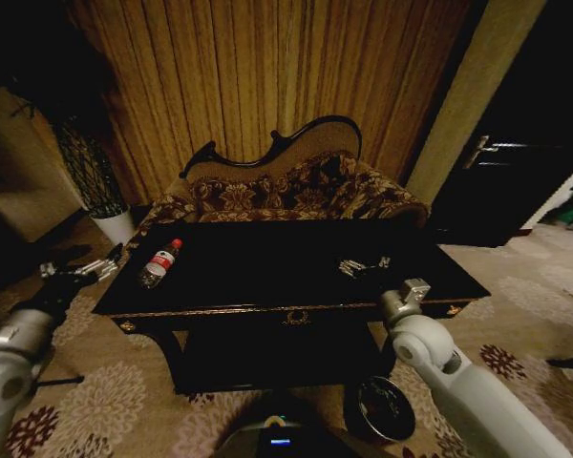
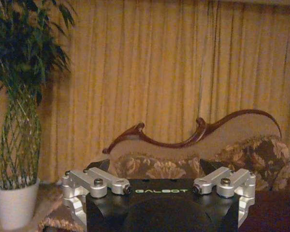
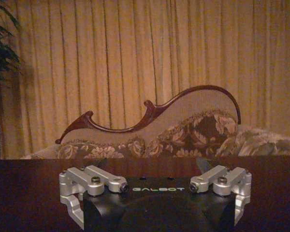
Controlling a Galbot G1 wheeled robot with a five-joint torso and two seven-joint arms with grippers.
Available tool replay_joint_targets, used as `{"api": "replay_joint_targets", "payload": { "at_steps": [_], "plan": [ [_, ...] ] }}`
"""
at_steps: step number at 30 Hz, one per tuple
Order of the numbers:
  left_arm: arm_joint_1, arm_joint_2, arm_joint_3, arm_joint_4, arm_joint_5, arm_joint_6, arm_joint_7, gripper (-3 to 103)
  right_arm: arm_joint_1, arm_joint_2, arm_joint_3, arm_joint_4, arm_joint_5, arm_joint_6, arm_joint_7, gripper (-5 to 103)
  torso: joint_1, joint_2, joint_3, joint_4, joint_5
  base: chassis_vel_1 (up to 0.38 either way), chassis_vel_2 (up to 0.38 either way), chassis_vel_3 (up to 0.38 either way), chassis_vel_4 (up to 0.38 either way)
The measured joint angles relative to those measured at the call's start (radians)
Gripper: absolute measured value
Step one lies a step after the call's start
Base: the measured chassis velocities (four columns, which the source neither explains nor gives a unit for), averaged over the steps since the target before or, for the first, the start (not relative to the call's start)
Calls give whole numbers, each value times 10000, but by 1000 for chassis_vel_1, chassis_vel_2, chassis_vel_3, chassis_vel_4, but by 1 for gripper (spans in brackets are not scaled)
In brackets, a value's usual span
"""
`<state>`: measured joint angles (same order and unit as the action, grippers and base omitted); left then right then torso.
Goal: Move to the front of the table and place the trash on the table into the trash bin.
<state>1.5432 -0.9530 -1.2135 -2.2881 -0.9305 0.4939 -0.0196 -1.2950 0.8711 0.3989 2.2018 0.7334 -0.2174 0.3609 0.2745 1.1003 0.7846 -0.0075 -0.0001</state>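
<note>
Bottle [image 1: 159, 263] lies on table [image 1: 267, 277]; left pincer [image 1: 103, 266] still up and off to its left.

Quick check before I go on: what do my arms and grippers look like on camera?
Both arms are light grey rounded tubes with silver joints. The left gripper and right gripper have black bodies marked GALBOT in pale letters, with silver metal linkages carrying the jaws, fastened by dark bolts. No loose cables show.

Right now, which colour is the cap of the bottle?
Red; the bottle shows best in the head view.
</note>
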Motion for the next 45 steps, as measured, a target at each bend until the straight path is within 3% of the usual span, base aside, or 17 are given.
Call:
{"api": "replay_joint_targets", "payload": {
  "at_steps": [1, 3, 4, 8, 11, 13, 15, 24, 33, 45],
  "plan": [
    [0, 0, 0, 0, 0, 0, 0, 100, 0, 0, 0, 0, 0, 0, 0, 100, 0, 0, 0, 0, 0, 0, 0, 0, 0],
    [-275, 640, 445, 135, -815, 519, -959, 100, -37, 50, 0, 60, 114, -117, 84, 100, 0, 0, 0, 2, -1, 0, 0, 0, 0],
    [-275, 640, 445, 135, -815, 519, -959, 100, -37, 50, 0, 60, 114, -117, 84, 100, 0, 0, 0, 2, -1, 0, 0, 0, 0],
    [-888, 1481, 1416, 207, -1914, 1188, -2600, 100, -34, 44, -22, -38, 103, -123, 90, 100, -1, 0, 0, 1, 1, 0, 0, 0, 0],
    [-1183, 1705, 1688, 252, -2244, 1517, -2916, 100, -34, 30, -23, -62, 99, -123, 91, 100, -1, 0, 0, 0, 2, 0, 0, 0, 0],
    [-1635, 2034, 2138, 401, -2624, 2084, -3368, 100, -43, -3, 4, -86, 99, -124, 91, 100, 0, -1, 0, 0, 1, 0, 0, 0, 0],
    [-1769, 2199, 2330, 524, -2649, 2196, -3462, 100, -50, -25, 41, -93, 99, -124, 92, 100, 0, 0, 0, 1, -1, 0, 0, 0, 0],
    [-1735, 2576, 2587, 1082, -2230, 2245, -3328, 100, 15, -3, -29, -290, 88, -120, 92, 100, 0, 0, 0, 2, 1, 0, 0, 0, 0],
    [-1770, 2471, 2860, 2028, -1337, 2214, -1978, 100, 165, 17, -196, -538, 48, -81, 62, 100, 0, 0, 0, 1, 0, 0, 0, 0, 0],
    [-2003, 2310, 3497, 1842, -1017, 2197, -1908, 100, 232, -46, -210, -674, 55, 50, 39, 100, 0, 0, 0, 1, 1, 0, 0, 0, 0]
  ]
}}
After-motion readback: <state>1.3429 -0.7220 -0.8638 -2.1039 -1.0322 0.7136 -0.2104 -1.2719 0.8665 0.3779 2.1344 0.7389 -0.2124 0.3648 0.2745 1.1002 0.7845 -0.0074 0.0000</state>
